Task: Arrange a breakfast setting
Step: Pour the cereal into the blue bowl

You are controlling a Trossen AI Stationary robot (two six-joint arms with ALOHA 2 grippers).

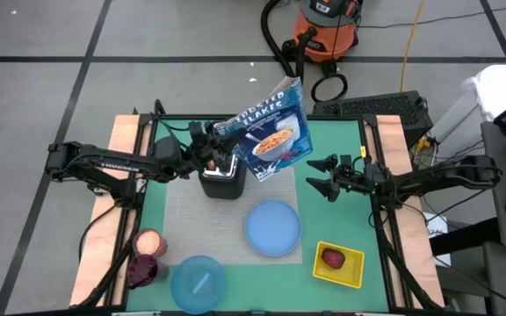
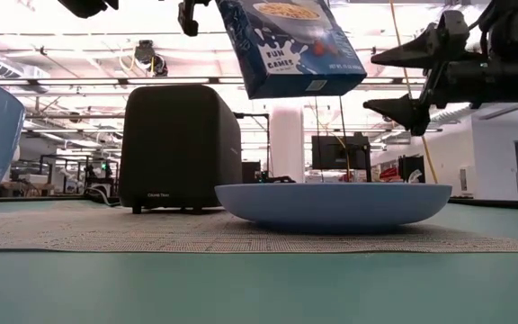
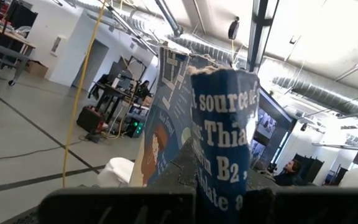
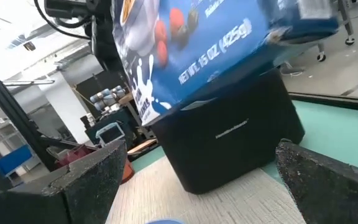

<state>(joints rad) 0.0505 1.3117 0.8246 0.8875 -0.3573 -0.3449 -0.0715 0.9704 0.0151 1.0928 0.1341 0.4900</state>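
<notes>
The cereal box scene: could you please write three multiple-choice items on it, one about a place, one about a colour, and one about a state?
1. Where does the dark red fruit lie?
A. on the round plate
B. in the yellow tray
C. in the bowl

2. What colour is the round plate?
A. light blue
B. white
C. yellow

3. How is the cereal box right now?
A. lying flat on the mat
B. standing on the toaster
C. held up in the air by the left tool

Answers: 1 B, the high view shows the fruit inside the tray. 2 A, both the high and low views show it light blue. 3 C, the low view shows the box hanging above the toaster, while the right tool stands open beside it.
</notes>
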